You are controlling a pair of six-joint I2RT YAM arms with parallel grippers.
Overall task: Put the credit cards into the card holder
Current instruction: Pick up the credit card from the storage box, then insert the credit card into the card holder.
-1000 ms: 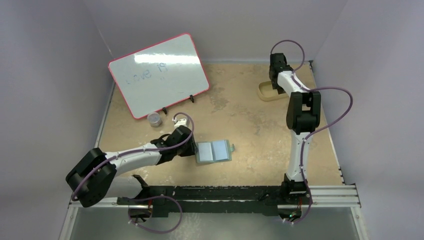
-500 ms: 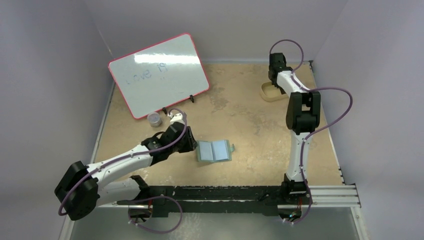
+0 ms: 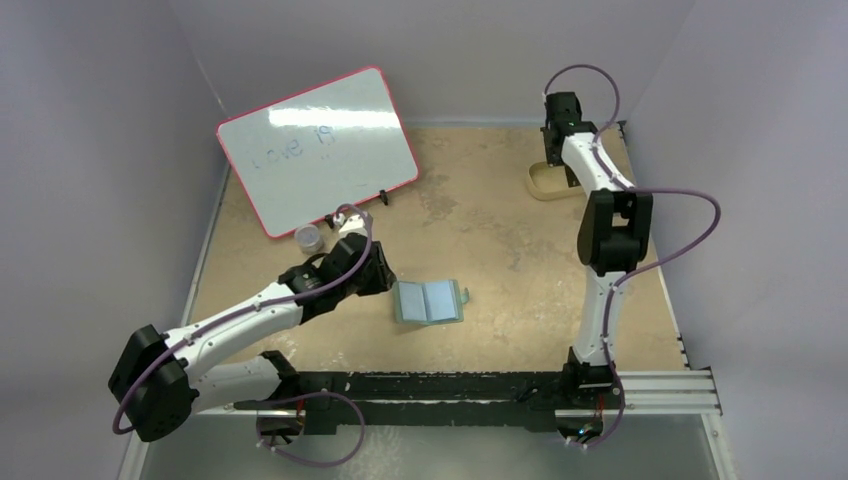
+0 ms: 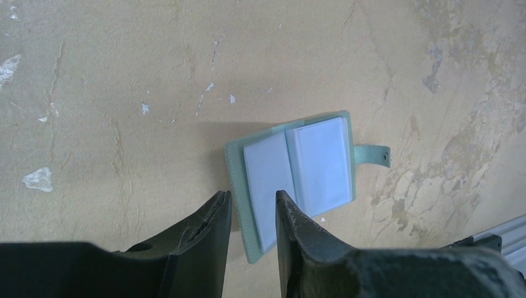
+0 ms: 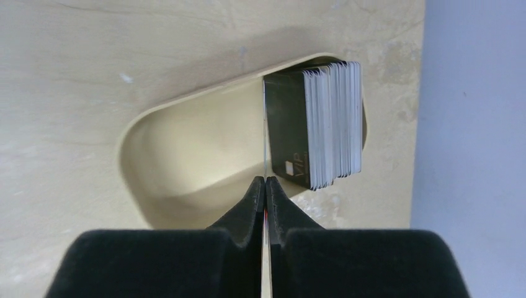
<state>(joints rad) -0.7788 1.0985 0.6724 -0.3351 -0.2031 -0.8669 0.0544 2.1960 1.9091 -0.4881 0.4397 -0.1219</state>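
Note:
The card holder (image 3: pixel 428 301) lies open on the table, light blue pockets up, strap to the right. In the left wrist view the card holder (image 4: pixel 298 167) sits just beyond my left gripper (image 4: pixel 251 195), which is open and holds nothing. From above, the left gripper (image 3: pixel 383 283) hovers at the holder's left edge. My right gripper (image 5: pixel 265 180) is shut on one credit card (image 5: pixel 265 124), seen edge-on as a thin line. A stack of credit cards (image 5: pixel 316 124) stands on edge in the tan tray (image 5: pixel 186 149) below it. In the top view the right gripper (image 3: pixel 552 160) hangs over that tray (image 3: pixel 545 185).
A pink-framed whiteboard (image 3: pixel 318 150) leans at the back left, with a small jar (image 3: pixel 310 238) in front of it. The side wall stands close to the right of the tray. A black rail (image 3: pixel 450 385) runs along the near edge.
My right gripper has shut on a single card at the tray and risen a little. My left arm has drawn back and up from the holder's left side.

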